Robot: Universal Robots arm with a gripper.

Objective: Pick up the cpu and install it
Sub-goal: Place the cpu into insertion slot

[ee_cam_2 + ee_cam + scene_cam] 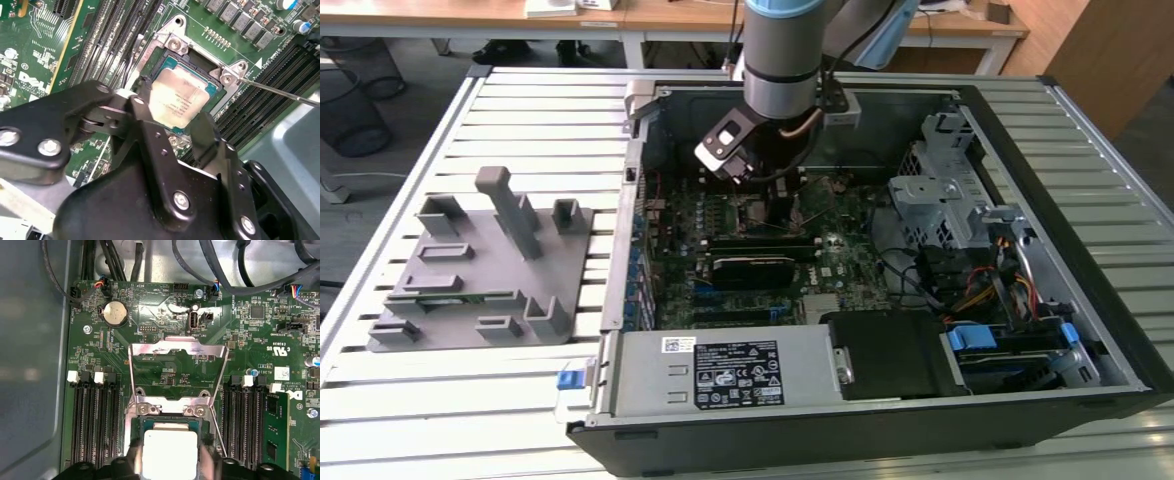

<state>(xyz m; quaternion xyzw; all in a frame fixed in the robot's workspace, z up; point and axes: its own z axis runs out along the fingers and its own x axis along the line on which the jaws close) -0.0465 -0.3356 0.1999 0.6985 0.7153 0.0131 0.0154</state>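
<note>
The cpu is a small square chip with a bright silvery top. It lies at the open motherboard socket, and whether it is fully seated I cannot tell. In the first wrist view the cpu sits just below the raised metal load plate. My gripper is down over it with a black finger by each of two opposite sides, part open and not yet shut on the chip. In the exterior view the gripper reaches down into the open computer case over the green board.
A thin metal socket lever juts out beside the socket. Black memory slots flank it, with a green memory stick in one. A grey fixture tray lies on the slatted table at the exterior view's left. Cables and a drive cage crowd the case.
</note>
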